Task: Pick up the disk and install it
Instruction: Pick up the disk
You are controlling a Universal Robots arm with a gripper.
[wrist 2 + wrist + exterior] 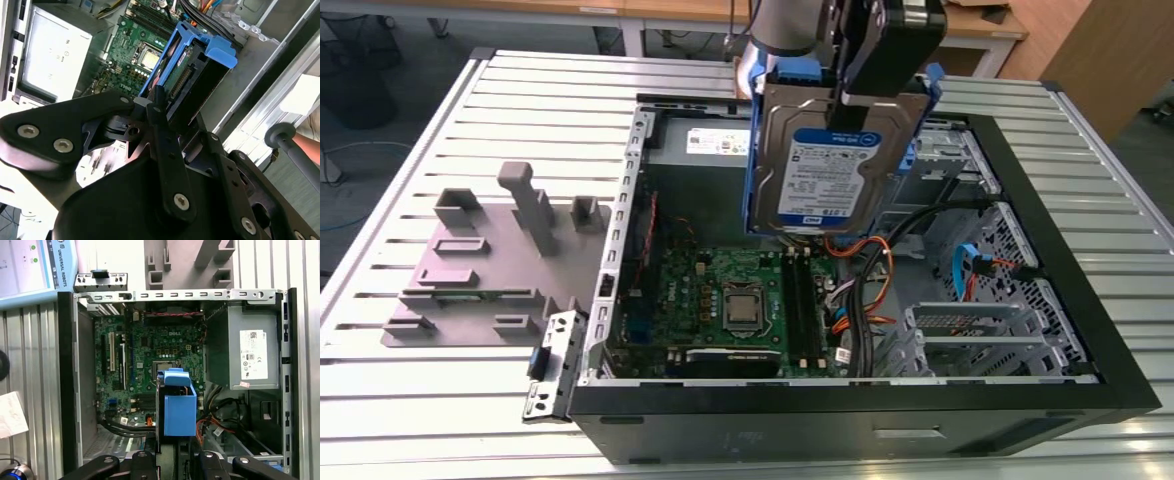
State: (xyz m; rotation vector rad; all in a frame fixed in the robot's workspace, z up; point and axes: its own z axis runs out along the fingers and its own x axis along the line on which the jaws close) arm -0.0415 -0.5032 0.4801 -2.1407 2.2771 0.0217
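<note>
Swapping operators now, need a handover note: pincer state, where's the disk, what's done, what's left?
Pincer: shut on the disk, gripping its upper end.
Disk: held upright in the air over the open case, above the motherboard, blue rails on.
Done: disk picked up.
Left: the install. The disk sits in no bay yet.

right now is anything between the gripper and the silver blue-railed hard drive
Nothing: the black gripper grips the silver blue-railed hard drive above the open black computer case. Orange cables lie under it.
</note>
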